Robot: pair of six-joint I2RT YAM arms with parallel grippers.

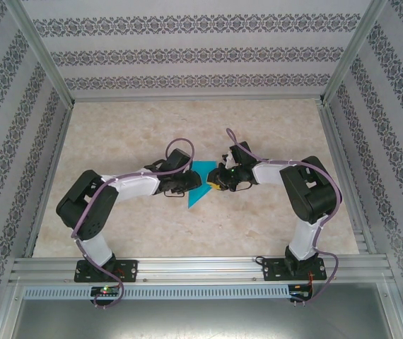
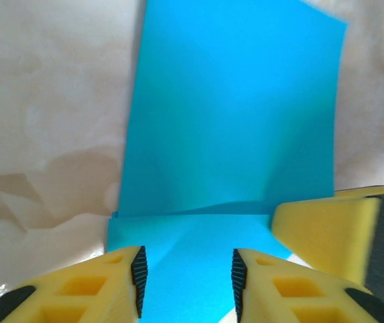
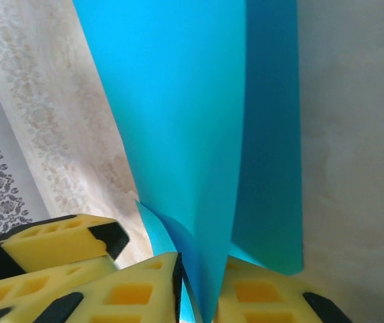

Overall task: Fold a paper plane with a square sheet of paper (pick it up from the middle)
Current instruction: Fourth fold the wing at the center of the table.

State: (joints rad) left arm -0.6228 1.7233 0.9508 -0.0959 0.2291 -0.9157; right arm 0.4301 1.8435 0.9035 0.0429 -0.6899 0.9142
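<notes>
Paper [image 1: 201, 183] sits mid-table, between both arms, on the beige marble-look top [image 1: 272, 120]. It's teal-blue, matte, thin, part folded. From above I see a narrow wedge w/ its point toward the near edge.

L gripper [image 1: 186, 185] is at the paper's left side. In the L wrist cam its jaws [image 2: 186, 272] stand apart: yellow foam-like fingers w/ square cut-outs and ribbed black pads. The paper [image 2: 232, 121] shows flat in the gap between them, w/ no pinch that I can see. There's one crease line across the sheet just beyond the tips, and the far panel rises smooth w/ a soft dent on its right. A finger [image 2: 320, 232] of the R gripper touches the paper at that crease.

R gripper [image 1: 220, 180] is at the paper's right side. In the R wrist cam [image 3: 202, 269] its jaws are nearly together, closing on the paper. The sheet [image 3: 178, 101] stands up between the tips in curved layers, the back layer darker. A finger [image 3: 50, 245] of the L gripper is just beside it on the left.

Walls [image 1: 187, 28] have grey ornamental striped wallpaper.
</notes>
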